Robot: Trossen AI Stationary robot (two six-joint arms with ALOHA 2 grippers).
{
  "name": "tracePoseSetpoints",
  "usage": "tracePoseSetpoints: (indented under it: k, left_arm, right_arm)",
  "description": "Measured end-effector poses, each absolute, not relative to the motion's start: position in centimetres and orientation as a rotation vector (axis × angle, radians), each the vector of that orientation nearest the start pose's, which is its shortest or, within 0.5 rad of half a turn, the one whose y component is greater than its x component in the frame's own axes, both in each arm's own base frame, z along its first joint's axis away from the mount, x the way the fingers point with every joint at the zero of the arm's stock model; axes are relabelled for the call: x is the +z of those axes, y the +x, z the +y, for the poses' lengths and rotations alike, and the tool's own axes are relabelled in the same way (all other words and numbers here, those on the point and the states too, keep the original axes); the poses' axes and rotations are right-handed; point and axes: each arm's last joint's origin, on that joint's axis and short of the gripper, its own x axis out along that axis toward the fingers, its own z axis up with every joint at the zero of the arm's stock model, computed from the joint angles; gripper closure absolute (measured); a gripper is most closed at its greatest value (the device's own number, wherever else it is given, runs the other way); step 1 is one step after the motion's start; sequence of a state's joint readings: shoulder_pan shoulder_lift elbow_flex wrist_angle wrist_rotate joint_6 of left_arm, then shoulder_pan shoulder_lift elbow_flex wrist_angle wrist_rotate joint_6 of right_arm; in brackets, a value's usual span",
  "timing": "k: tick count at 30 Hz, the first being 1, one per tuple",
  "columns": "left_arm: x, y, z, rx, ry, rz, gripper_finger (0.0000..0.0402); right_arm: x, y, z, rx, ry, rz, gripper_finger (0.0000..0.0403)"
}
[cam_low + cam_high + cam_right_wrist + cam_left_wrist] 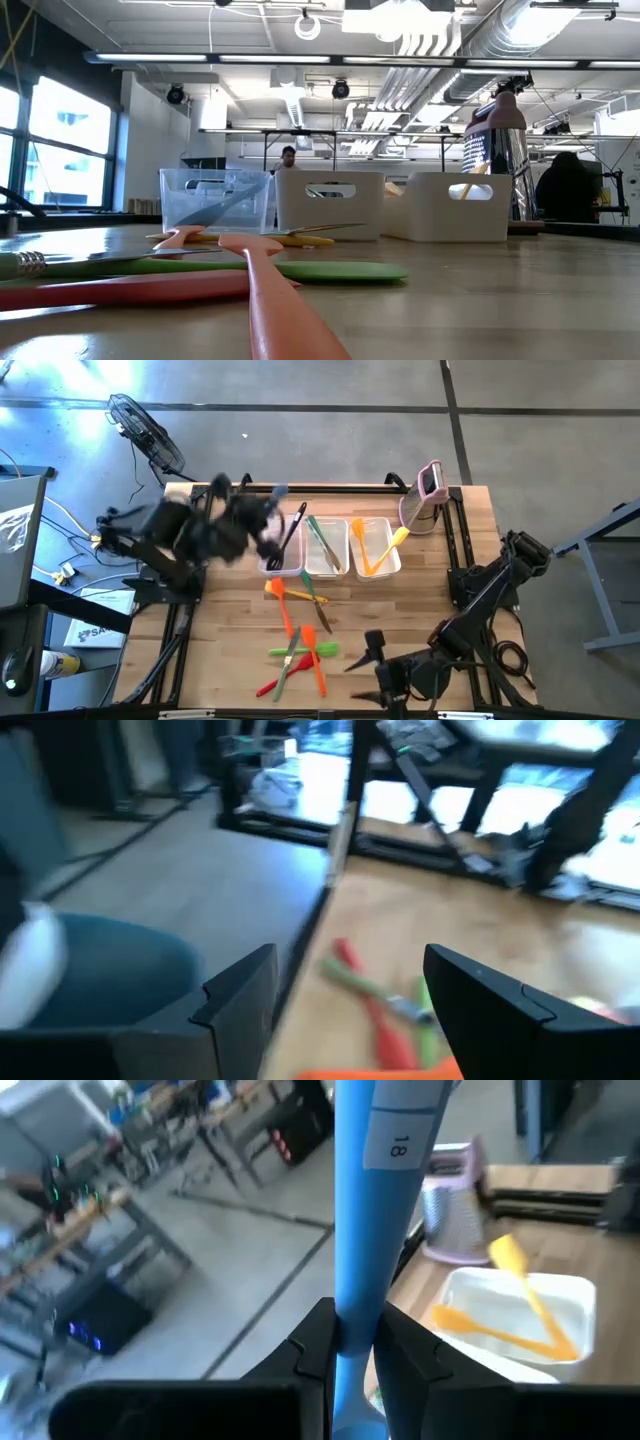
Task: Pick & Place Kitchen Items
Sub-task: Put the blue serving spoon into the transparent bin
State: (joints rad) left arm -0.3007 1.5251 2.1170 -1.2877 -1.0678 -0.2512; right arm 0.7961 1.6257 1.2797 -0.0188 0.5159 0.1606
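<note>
We see the left claw (352,1352) pinching a blue utensil (372,1210) above the left tub (281,550), w/ right claw (345,1010) spread near the bench (420,600) front; a loose pinch may drop it outside.

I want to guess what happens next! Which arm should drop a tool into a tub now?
Probably the left. Its claw is shut on a blue utensil and hovers by the left tub. The right claw is open and empty at the table's near edge.

Three tubs (326,547) stand behind utensils (300,640) scattered on the table (240,660).
</note>
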Motion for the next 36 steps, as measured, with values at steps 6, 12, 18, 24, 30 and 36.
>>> tracePoseSetpoints:
  k: [6,12,18,24,30,36]
  left_arm:
    - [50.8,23.0,-0.1,0.814,0.113,0.477,0.0361]
    - [50.2,25.1,2.5,0.683,0.09,0.405,0.0361]
    - [48.7,27.7,4.5,0.508,0.025,0.288,0.0361]
    - [45.9,28.2,8.8,0.597,-0.021,0.317,0.0361]
    - [40.6,25.5,12.6,0.663,-0.162,0.413,0.0361]
    - [36.2,21.3,11.1,0.681,-0.219,0.365,0.0361]
  right_arm:
    - [31.0,28.5,23.8,0.094,-0.162,0.262,0.016]
    - [31.1,29.9,22.0,0.015,-0.126,0.262,0.016]
    - [31.1,30.3,21.5,0.003,-0.126,0.264,0.016]
    - [31.0,30.3,21.5,0.005,-0.133,0.268,0.016]
    - [30.5,30.0,21.5,0.009,-0.183,0.314,0.016]
    - [29.8,29.7,21.3,0.006,-0.243,0.386,0.016]
